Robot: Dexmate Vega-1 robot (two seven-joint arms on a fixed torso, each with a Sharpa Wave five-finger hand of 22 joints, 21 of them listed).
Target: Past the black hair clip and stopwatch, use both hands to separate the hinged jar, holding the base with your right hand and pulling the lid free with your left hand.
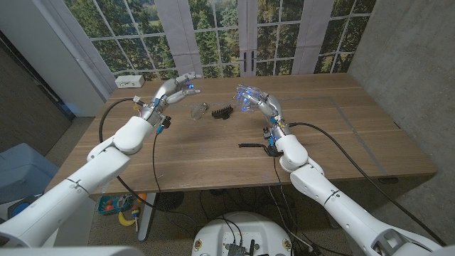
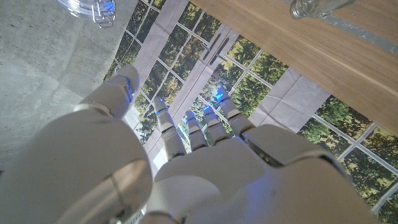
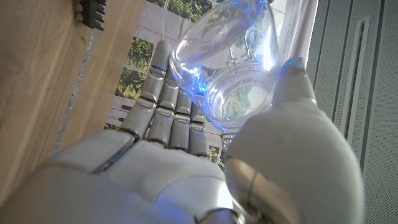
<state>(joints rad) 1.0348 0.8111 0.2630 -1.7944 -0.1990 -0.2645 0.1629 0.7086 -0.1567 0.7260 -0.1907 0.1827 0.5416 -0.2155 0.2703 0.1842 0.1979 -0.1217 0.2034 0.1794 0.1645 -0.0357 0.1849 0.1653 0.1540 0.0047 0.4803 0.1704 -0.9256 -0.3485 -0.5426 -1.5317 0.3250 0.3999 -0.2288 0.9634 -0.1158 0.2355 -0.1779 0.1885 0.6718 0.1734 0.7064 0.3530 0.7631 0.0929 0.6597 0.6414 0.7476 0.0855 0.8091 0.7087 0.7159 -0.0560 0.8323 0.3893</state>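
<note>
The clear glass jar base (image 3: 239, 81) is gripped by the right hand (image 1: 254, 98), which is raised above the wooden table (image 1: 334, 135) near its far middle. In the right wrist view the jar is seen clamped between the thumb on one side and the fingers (image 3: 168, 99) on the other, its open mouth turned toward the palm and its wire hinge hardware visible on the glass. The left hand (image 1: 173, 89) is held up above the table on the left side, its fingers (image 2: 186, 127) spread apart and extended, with nothing between them. A small clear glass piece lies on the table between the two hands, apart from the left hand. The black hair clip (image 1: 223, 112) lies just beside it, below the raised right hand. A dark flat object (image 1: 254, 146) is seen on the table near the right forearm; whether it is the stopwatch cannot be told.
</note>
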